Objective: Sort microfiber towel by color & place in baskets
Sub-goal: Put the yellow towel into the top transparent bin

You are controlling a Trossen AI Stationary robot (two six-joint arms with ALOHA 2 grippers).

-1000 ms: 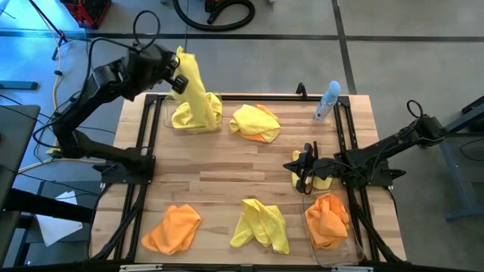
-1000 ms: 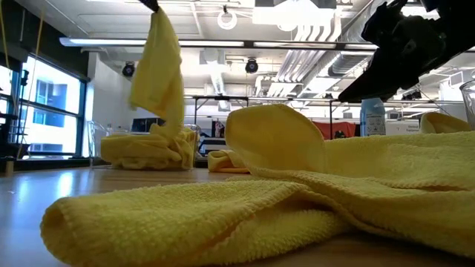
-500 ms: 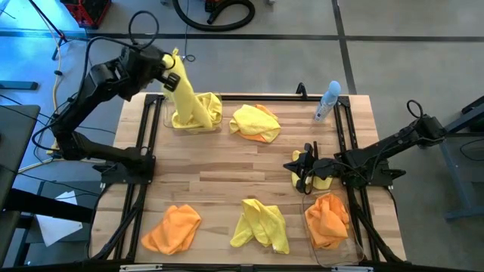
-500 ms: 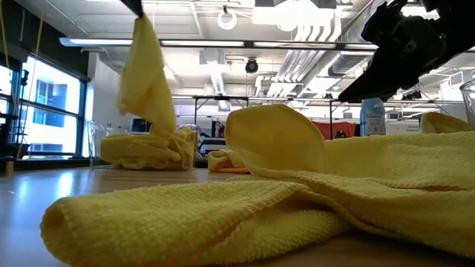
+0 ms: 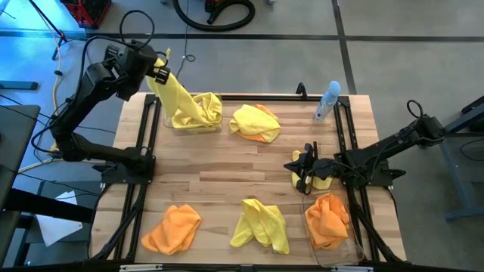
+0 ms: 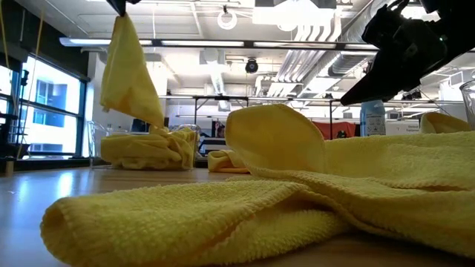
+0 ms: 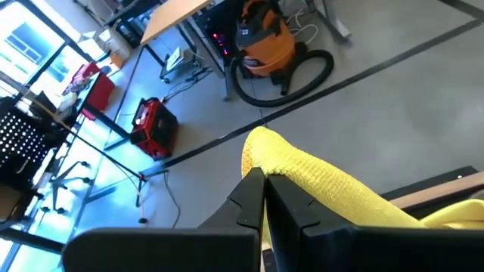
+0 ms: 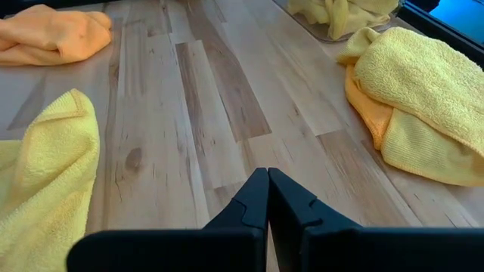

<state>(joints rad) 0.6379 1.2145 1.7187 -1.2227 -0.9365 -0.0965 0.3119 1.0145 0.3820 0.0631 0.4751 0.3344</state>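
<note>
I see a wooden counter [image 5: 227,181] from above, with my two dark arms at either side. My left gripper [image 5: 160,69] is raised past the counter's far left corner, its fingers pinched tight on the corner of a yellow towel [image 5: 175,94]. That towel stretches down at a slant from the gripper into the far-left clear basket [image 5: 167,121], where its lower end lies bunched with more yellow cloth [image 5: 203,108]. In the low view the same towel [image 6: 128,74] hangs taut above the heap.

My right gripper [image 5: 297,172] waits low over the counter's right half, fingers closed on nothing (the wrist view shows them pressed together above bare wood). Beneath it lies a partly hidden yellow cloth [image 5: 324,181].

The near-right basket [image 5: 355,253] holds an orange towel [image 5: 327,217]. Loose on the counter: a yellow-over-orange pile [image 5: 255,122] near the far basket, an orange towel [image 5: 172,228] near the front left, and a yellow towel [image 5: 262,225] at the front centre. A pale blue spray bottle [image 5: 327,100] stands at the far right.
</note>
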